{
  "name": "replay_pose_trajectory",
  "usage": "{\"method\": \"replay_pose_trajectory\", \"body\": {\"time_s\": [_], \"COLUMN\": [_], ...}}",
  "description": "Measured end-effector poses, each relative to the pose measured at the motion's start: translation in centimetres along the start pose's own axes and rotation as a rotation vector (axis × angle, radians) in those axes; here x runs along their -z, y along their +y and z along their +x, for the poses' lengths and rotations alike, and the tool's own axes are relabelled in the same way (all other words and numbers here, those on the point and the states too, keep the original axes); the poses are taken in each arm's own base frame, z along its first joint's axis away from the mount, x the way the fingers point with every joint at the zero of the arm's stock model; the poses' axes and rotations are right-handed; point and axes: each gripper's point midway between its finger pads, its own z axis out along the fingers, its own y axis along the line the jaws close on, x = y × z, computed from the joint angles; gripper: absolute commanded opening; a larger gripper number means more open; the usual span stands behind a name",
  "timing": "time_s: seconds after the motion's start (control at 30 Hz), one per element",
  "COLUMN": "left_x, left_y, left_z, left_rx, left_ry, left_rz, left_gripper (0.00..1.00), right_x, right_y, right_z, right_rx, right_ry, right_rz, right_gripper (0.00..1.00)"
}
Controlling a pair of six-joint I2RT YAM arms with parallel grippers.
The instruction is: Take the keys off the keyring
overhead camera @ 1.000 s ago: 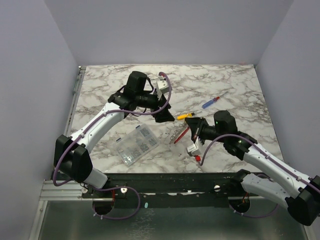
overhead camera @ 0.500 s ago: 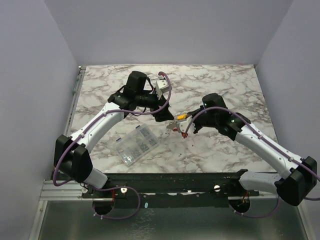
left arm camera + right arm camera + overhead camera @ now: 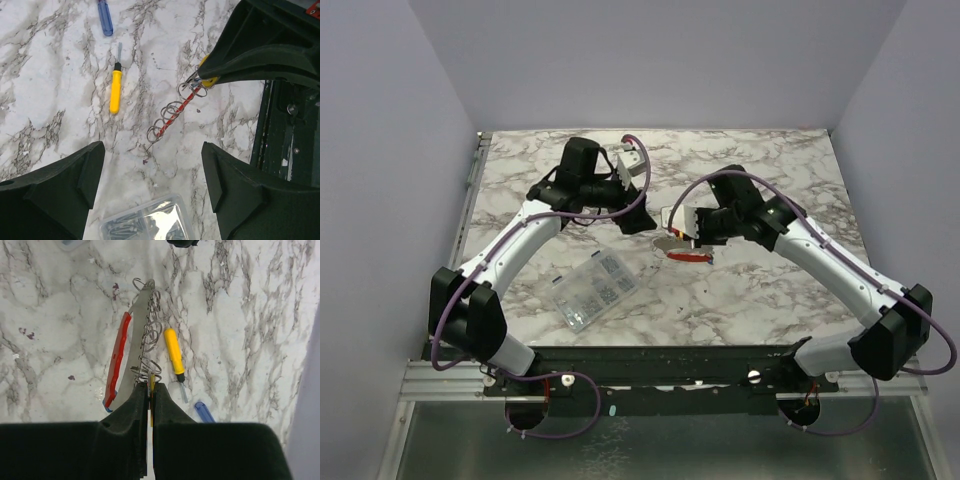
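My right jaws are clenched on one end of the keyring (image 3: 119, 357), a red curved band joined to a flat grey metal strip with a row of wire rings (image 3: 151, 335) strung along it. A sliver of yellow plastic tag (image 3: 210, 81) shows right at the pinch, so I judge I have the yellow-tagged key and the strip's end gripped together. The other keys are too small for me to pick out. From that grip the keyring slants down toward the white marbled counter (image 3: 45, 75). I cannot tell whether its far tip touches the stone. Holding it by one end leaves the length of the strip and its rings exposed, not buried under my grip.

My left jaws are released and spread wide. They hang over the keyring's free end with nothing between them. As I read it, that is the reason for the posture: one side anchors, and the other comes in to take a ring or key and work it off. I see no key lying loose, so I judge the job is barely begun.

A yellow-handled screwdriver (image 3: 115, 92) lies flat just beside the keyring, and a blue-handled screwdriver (image 3: 105, 22) lies beyond it. A clear plastic compartment box (image 3: 145, 225) sits on the near side. None of them belongs to this job, though the yellow one is close enough to be nudged if my left jaws descend off line.
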Motion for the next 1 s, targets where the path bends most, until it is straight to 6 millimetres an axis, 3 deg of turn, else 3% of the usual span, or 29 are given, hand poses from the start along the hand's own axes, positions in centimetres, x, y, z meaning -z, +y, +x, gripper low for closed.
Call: {"method": "replay_pose_trajectory", "body": {"time_s": [0.33, 0.67, 1.0], "left_x": [0.7, 0.4, -0.1], "left_y": [0.7, -1.1, -4.0], "left_z": [0.7, 2.7, 1.6], "left_rx": [0.028, 0.017, -0.114], "left_ry": [-0.014, -0.013, -0.044], "left_rz": [0.013, 0.097, 0.154], "left_gripper": [0.77, 0.51, 0.49], "right_x": [0.5, 0.2, -0.2], "right_y": [1.0, 1.6, 1.4], "right_z": [-1.9, -3.5, -5.5], "right_rx": [-0.22, -0.466, -0.626], "right_ry": [-0.042, -0.086, -0.168], "right_rz": [-0.081, -0.114, -0.142], "right_gripper": [0.01, 0.0, 0.01]}}
